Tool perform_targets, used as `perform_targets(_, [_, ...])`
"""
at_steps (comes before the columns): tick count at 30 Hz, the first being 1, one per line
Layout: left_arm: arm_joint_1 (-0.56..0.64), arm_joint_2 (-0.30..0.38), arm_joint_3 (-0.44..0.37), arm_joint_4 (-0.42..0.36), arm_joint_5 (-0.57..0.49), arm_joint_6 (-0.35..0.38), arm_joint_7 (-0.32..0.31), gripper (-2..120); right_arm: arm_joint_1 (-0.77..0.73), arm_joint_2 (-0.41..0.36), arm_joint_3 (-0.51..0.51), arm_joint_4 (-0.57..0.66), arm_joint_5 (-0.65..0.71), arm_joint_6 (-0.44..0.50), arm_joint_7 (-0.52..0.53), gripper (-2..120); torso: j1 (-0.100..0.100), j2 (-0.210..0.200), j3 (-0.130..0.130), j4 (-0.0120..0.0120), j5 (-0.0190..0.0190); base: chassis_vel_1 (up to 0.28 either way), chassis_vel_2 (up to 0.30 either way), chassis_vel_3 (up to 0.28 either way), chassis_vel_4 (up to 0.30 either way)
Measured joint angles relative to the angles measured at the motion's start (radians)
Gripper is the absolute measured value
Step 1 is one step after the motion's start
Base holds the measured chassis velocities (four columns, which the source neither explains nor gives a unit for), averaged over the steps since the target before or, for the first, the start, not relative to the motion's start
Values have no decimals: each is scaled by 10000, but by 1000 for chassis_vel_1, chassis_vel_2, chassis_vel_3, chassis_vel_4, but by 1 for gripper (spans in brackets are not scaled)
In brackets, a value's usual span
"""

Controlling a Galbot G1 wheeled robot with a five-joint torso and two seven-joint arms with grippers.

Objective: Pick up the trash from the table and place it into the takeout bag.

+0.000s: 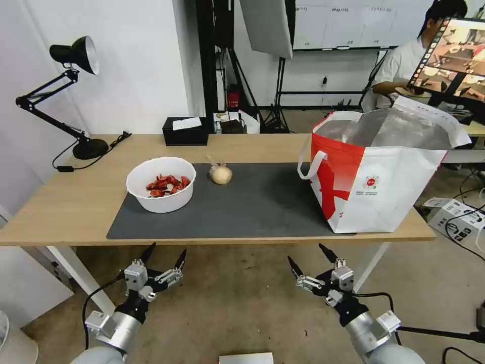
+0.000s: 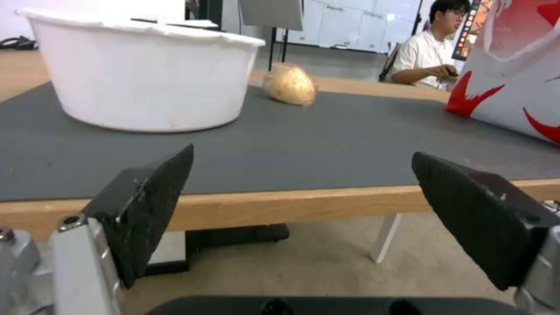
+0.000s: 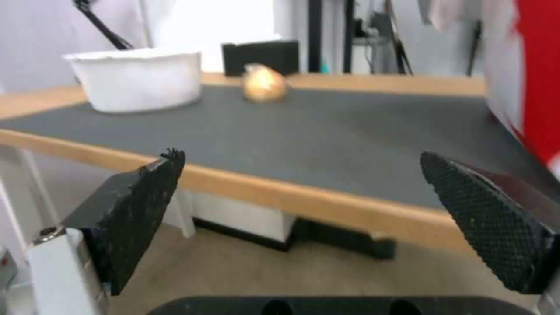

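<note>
A white round bowl (image 1: 160, 184) with red shell scraps stands on the left part of the dark grey mat (image 1: 252, 207) on the light-wood table (image 1: 65, 202). A small beige round lump (image 1: 221, 174) lies just right of the bowl. The white-and-red takeout bag (image 1: 384, 177) stands open at the table's right end, its foil lining showing. My left gripper (image 1: 165, 251) is held open just in front of the table's front edge, nearer me than the bowl. My right gripper (image 1: 308, 254) is open too, in front of the edge near the bag. The bowl (image 2: 140, 74) and lump (image 2: 290, 84) also appear in the left wrist view.
A black tissue box (image 1: 185, 131) sits at the table's back edge and a black desk lamp (image 1: 76, 55) at the back left. Cables and a white box (image 1: 454, 212) lie on the floor to the right. White table legs (image 1: 76, 268) stand beneath.
</note>
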Motion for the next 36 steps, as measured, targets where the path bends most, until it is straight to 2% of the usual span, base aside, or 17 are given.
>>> perform_targets(8, [-11, 5, -5, -120, 16, -3, -7, 100, 2240, -588, -1136, 211, 279, -778, 186, 100, 1, -2, 2, 4, -1, 0, 0, 0, 0])
perform_targets(11, [-7, 18, -89, -175, 10, -2, -15, 100, 4487, -914, -2460, -20, 879, -1302, 490, 100, 0, -2, 1, 2, -1, 0, 0, 0, 0])
perform_targets(12, [-7, 18, -89, -175, 10, -2, -15, 100, 4487, -914, -2460, -20, 879, -1302, 490, 100, 0, -2, 1, 2, -1, 0, 0, 0, 0])
perform_targets(14, [-1, 23, -136, -187, -9, 6, -17, 100, 6038, -928, -3371, -390, 1215, -1545, 734, 100, 1, -2, 2, 4, -1, 0, 0, 0, 0])
perform_targets(16, [0, 22, -148, -188, -14, 6, -18, 100, 6441, -910, -3640, -524, 1310, -1608, 813, 100, 1, -2, 2, 6, -4, 0, 0, 0, 0])
perform_targets(18, [1, 9, -187, -186, -21, 10, -18, 100, 8451, -559, -4928, -1421, 1845, -1903, 1198, 100, 1, -2, 2, 0, 2, 0, 0, 0, 0])
perform_targets(20, [1, 5, -193, -184, -21, 11, -18, 100, 8733, -488, -5083, -1562, 1923, -1935, 1250, 100, 1, -2, 2, 1, 0, 0, 0, 0, 0])
perform_targets(22, [0, -7, -233, -134, -30, 22, -23, 100, 10770, 420, -6266, -2992, 2618, -2209, 1563, 100, 2, -3, 3, 5, -2, 0, 0, 0, 0])
perform_targets(23, [0, -7, -233, -134, -30, 22, -23, 100, 10770, 420, -6266, -2992, 2618, -2209, 1563, 100, 2, -3, 3, 5, -2, 0, 0, 0, 0])
perform_targets(25, [-16, -7, -268, -88, -47, 24, -23, 100, 11868, 1412, -6943, -4448, 3093, -2388, 1650, 100, 2, -2, 2, 3, -3, 0, 0, 0, 0])
perform_targets(26, [-16, -7, -268, -88, -47, 24, -23, 100, 11868, 1412, -6943, -4448, 3093, -2388, 1650, 100, 2, -2, 2, 3, -3, 0, 0, 0, 0])
perform_targets(28, [-36, -4, -284, -53, -46, 22, -23, 100, 12540, 2254, -7296, -5698, 3296, -2579, 1656, 100, 2, -2, 2, 4, -4, 0, 0, 0, 0])
perform_targets(29, [-36, -4, -284, -53, -46, 22, -23, 100, 12540, 2254, -7296, -5698, 3296, -2579, 1656, 100, 2, -2, 2, 4, -4, 0, 0, 0, 0])
perform_targets(31, [-41, -2, -285, -52, -35, 17, -15, 100, 13250, 3288, -7542, -7379, 3397, -2873, 1506, 100, 2, -3, 2, 6, -1, 0, 0, 0, 0])
perform_targets(32, [-41, -2, -285, -52, -35, 17, -15, 100, 13250, 3288, -7542, -7379, 3397, -2873, 1506, 100, 2, -3, 2, 6, -1, 0, 0, 0, 0])
perform_targets(35, [-37, 16, -290, -40, -35, -2, -10, 100, 14000, 4499, -7589, -9388, 3388, -3258, 1188, 100, 3, -3, 2, 1, -3, 0, 0, 0, 0])
perform_targets(36, [-37, 16, -290, -40, -35, -2, -10, 100, 14000, 4499, -7589, -9388, 3388, -3258, 1188, 100, 3, -3, 2, 1, -3, 0, 0, 0, 0])
